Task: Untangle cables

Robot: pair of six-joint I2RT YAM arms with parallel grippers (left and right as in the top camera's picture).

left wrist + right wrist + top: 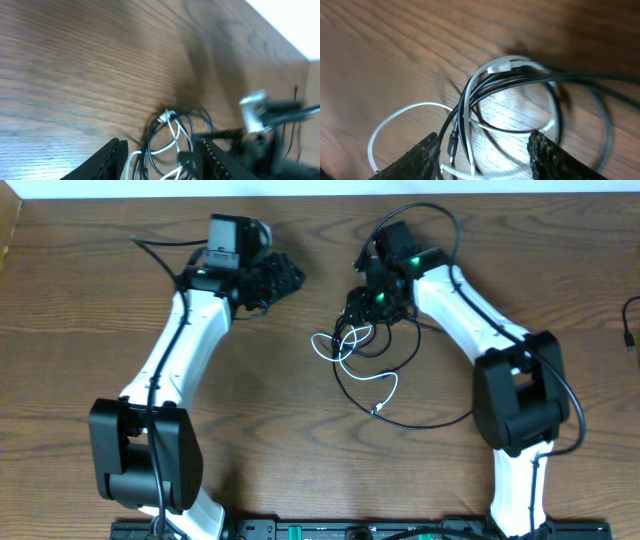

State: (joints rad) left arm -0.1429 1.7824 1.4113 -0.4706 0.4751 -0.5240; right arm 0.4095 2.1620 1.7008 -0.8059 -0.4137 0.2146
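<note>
A white cable (335, 345) and a black cable (420, 418) lie tangled in loops at the middle of the wooden table. My right gripper (368, 310) hangs right over the knot. In the right wrist view it (482, 137) is open, its fingers standing either side of the black cable (470, 95) and the white cable (395, 117) without pinching them. My left gripper (285, 277) is further left, apart from the tangle. It (160, 145) is open too. The white cable (172, 132) and the black cable (197, 117) show beyond the gap between its fingers.
Another dark cord end (628, 330) lies at the table's right edge. Both arm bases stand at the front, beside a black rail (350, 530). The table's back edge (320, 200) meets a white wall. The right arm's own thick black wire (440, 225) arcs above its wrist.
</note>
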